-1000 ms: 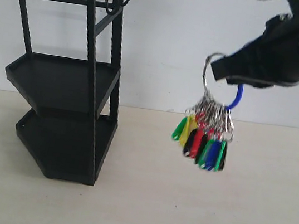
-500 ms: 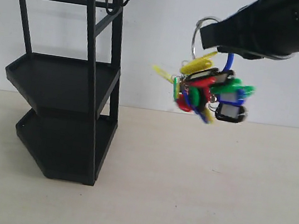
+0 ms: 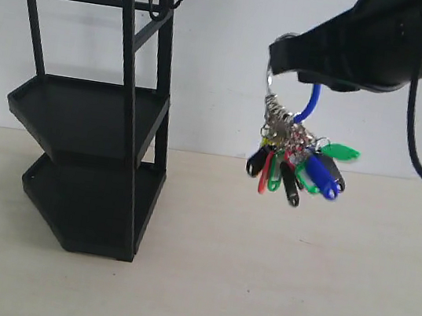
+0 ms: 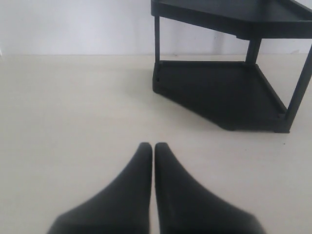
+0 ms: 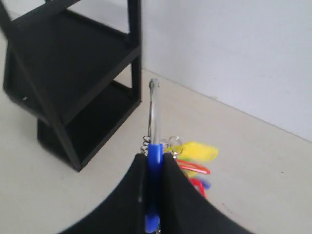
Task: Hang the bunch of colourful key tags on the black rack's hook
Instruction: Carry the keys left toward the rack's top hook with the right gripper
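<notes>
The colourful key tag bunch (image 3: 298, 161) hangs in the air right of the black rack (image 3: 91, 108), its tags swinging under my right gripper (image 3: 283, 59). That gripper is shut on the bunch's blue loop (image 5: 155, 161), and the silver ring (image 5: 153, 109) sticks out past its fingertips. The hook (image 3: 164, 6) juts from the rack's top bar, well left of the bunch and slightly higher than the gripper. In the left wrist view my left gripper (image 4: 153, 146) is shut on nothing, low over the table, with the rack's lower tray (image 4: 219, 92) ahead.
A white wall stands behind the rack. The pale table (image 3: 270, 294) stretches bare to the right of and in front of the rack.
My right gripper has moved left and up with the bunch toward the rack. The tags flew up sideways half a second ago and now hang down again, still swinging.
</notes>
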Action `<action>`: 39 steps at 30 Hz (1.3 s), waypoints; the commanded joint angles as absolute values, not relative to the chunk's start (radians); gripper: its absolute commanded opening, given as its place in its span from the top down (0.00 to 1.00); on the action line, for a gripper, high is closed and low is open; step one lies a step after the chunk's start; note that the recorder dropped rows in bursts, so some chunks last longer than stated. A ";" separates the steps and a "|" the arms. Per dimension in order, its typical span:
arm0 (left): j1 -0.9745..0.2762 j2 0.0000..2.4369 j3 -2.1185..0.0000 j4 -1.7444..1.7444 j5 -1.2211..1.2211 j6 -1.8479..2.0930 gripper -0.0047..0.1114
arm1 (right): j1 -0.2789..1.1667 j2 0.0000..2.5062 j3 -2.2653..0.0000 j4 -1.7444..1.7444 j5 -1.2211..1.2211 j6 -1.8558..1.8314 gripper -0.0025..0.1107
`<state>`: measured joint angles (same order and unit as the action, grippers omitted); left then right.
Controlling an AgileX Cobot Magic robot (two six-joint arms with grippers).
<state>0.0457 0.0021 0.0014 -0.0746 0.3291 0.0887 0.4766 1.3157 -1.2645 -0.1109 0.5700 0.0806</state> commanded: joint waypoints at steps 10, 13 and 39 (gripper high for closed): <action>0.049 0.000 0.000 -0.082 0.316 0.078 0.92 | 0.512 1.328 -1.319 -0.248 0.542 0.219 0.98; 0.049 0.000 0.000 -0.082 0.316 0.078 0.92 | 0.555 1.353 -1.319 -0.140 0.577 0.103 0.98; 0.049 0.000 0.000 -0.082 0.316 0.078 0.92 | 0.617 1.459 -1.361 -0.505 0.516 0.629 0.98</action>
